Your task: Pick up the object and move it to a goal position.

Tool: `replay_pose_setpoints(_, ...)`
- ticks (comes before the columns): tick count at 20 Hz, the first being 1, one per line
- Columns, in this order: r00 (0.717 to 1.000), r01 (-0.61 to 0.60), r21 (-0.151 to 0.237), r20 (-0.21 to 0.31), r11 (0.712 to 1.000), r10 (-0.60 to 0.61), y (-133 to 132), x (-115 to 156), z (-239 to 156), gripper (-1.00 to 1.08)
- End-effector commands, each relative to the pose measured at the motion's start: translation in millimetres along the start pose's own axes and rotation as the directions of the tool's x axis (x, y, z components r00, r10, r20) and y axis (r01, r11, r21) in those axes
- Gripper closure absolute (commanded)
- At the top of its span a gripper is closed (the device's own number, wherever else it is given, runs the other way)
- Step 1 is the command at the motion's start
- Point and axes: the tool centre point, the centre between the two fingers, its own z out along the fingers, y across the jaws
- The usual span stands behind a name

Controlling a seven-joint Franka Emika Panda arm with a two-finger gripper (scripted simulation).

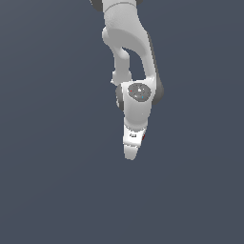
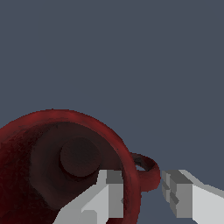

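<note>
The mug [image 2: 65, 162] is a deep, dark red with a slightly mottled finish, and you look straight down into it in the wrist view: the inside is shadowy, almost black-red, with a round darker disc at the bottom. The rim is thick and rounded. A small loop handle [image 2: 146, 173] sticks out from one side, same red as the body.

The gripper [image 2: 142, 192] has its jaws spread around the mug's wall right where the handle joins. One finger [image 2: 107, 197] sits inside the cup, the other [image 2: 179, 194] is outside, past the handle (so the wall and handle are both between them). I can't tell if the inner finger is actually touching the wall; the outer one is apart from the handle, with a gap showing.

In the exterior view the white arm [image 1: 131, 62] hangs down over the plain grey-blue surface [image 1: 47, 167], and the gripper [image 1: 132, 147] almost completely hides the mug. Only a tiny sliver of red [image 1: 143, 137] peeks out on the gripper's edge, toward the exterior view's right.
</note>
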Motion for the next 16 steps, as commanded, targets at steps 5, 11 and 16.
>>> replay_pose_setpoints(5, 1.000, 0.000, -0.004, 0.000, 1.000, 0.000, 5, -27, -50, 1.08)
replay_pose_setpoints(11, 1.000, 0.002, -0.003, -0.001, 1.000, -0.002, 10, -61, -113, 1.08)
replay_pose_setpoints(16, 1.000, 0.003, -0.003, -0.003, 1.000, -0.003, 15, -91, -169, 1.08)
